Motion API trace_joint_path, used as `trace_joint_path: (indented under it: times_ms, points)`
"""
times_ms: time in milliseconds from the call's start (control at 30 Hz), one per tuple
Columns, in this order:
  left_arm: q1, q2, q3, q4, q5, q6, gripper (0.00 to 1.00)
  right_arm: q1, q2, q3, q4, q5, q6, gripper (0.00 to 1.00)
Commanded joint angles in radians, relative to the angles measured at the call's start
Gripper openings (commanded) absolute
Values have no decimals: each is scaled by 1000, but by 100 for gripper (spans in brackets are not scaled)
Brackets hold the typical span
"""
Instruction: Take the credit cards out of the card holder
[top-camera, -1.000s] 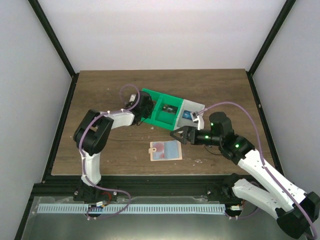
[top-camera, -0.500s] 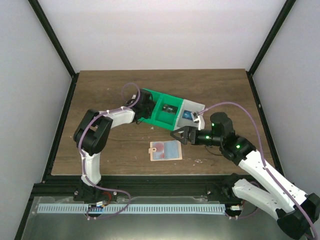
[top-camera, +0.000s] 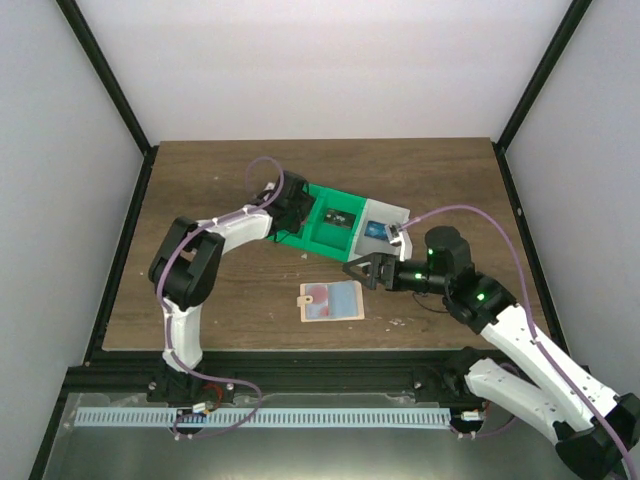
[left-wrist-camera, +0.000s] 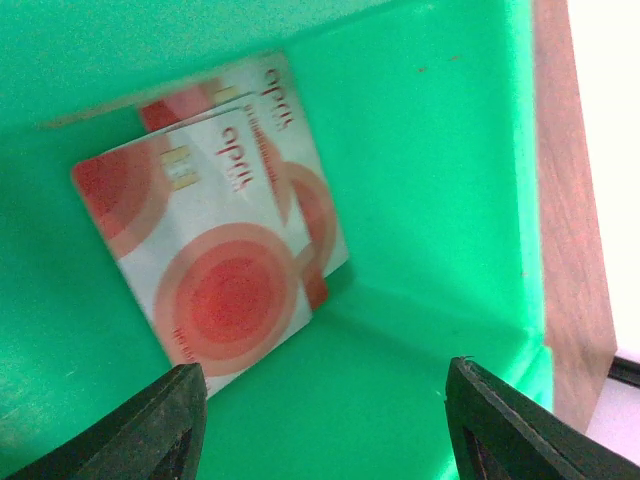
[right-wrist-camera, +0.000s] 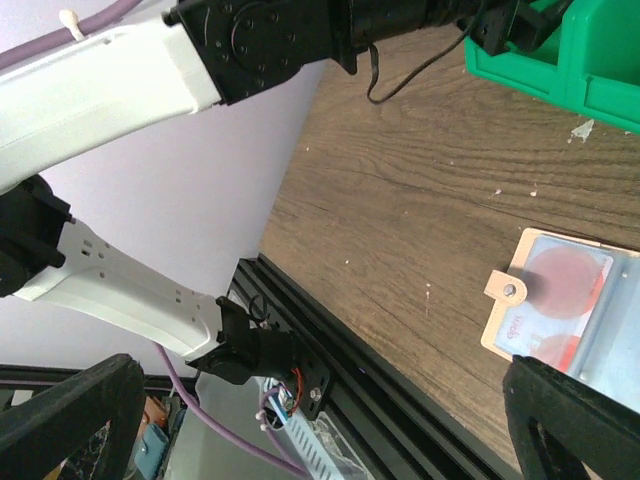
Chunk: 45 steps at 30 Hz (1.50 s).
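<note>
Left jaws apart over binned cards (left-wrist-camera: 215, 270)

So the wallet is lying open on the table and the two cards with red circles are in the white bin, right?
Not quite. The two cards are in the green bin instead; the left wrist view shows them lying on its green floor. The rest is right: the wallet lies open on the table.

Open card holder (right-wrist-camera: 595, 345) flat on wooden table (right-wrist-camera: 400, 190), red-circled card (right-wrist-camera: 560, 275) inside, green bin (right-wrist-camera: 560, 65) apart on its far side, left arm (right-wrist-camera: 120, 80) at the bin, right gripper (right-wrist-camera: 320, 410) spread wide.
</note>
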Motion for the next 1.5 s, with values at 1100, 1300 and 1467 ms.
trace_joint_path:
  times_ms: [1100, 1300, 1467]
  points:
    - [-4, 41, 31, 147, -128, 125, 70, -4, -52, -26, -20, 16, 25, 100]
    - [-8, -32, -48, 158, -97, 140, 70, -3, -62, -53, -41, 46, 22, 100]
    - [-12, -142, -145, 201, -61, 260, 66, -4, -28, -102, -50, 38, -3, 100]
